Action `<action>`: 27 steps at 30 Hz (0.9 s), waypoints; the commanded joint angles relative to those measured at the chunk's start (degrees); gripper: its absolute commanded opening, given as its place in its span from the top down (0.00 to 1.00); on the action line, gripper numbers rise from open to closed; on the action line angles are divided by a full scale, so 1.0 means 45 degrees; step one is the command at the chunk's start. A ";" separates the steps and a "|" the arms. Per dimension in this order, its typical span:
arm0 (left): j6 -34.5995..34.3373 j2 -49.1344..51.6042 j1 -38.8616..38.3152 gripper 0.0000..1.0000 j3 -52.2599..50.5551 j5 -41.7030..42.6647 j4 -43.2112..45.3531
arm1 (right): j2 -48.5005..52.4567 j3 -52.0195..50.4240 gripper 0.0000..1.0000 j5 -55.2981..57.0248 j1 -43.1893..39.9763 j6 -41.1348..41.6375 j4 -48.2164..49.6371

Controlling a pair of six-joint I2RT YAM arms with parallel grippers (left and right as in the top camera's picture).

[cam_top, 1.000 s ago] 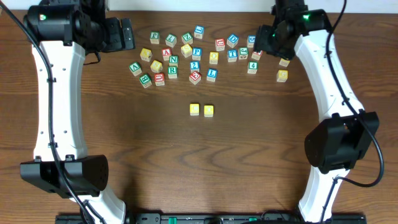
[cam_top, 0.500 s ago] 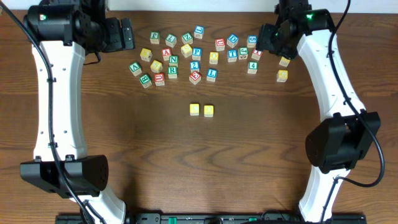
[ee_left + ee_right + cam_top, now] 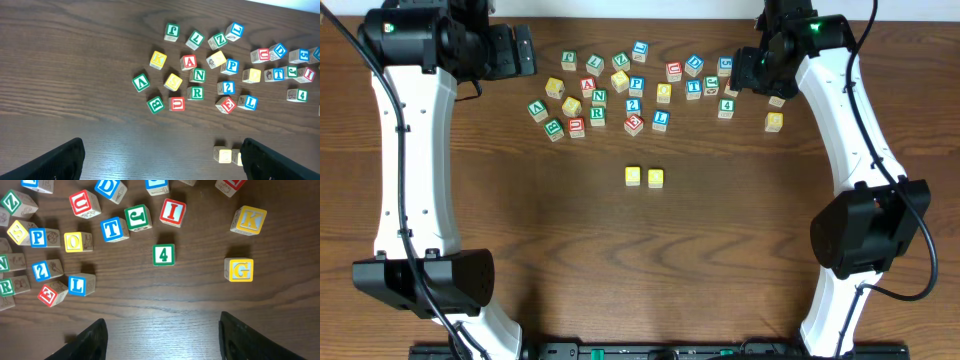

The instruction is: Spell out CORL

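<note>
Only a slight right gripper shift

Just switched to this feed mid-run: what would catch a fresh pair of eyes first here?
A colourful scatter of letter cubes along the far edge of the table, with the green R cube and blue L cube on its near side. Then two yellow-topped cubes side by side, alone mid-table. The right hand hovers open and empty over the scatter's right end.
</note>
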 commanded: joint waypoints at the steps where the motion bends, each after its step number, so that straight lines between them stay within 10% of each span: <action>1: -0.0068 0.0146 0.0010 0.02 -0.0107 -0.0131 -0.0019 | -0.0291 0.0180 0.34 -0.0068 0.0053 -0.0423 -0.0034; 27: -0.1739 0.2157 -0.1151 0.06 -0.0107 -0.0073 0.0223 | -0.0291 0.0180 0.33 -0.0078 0.0053 -0.0554 -0.0126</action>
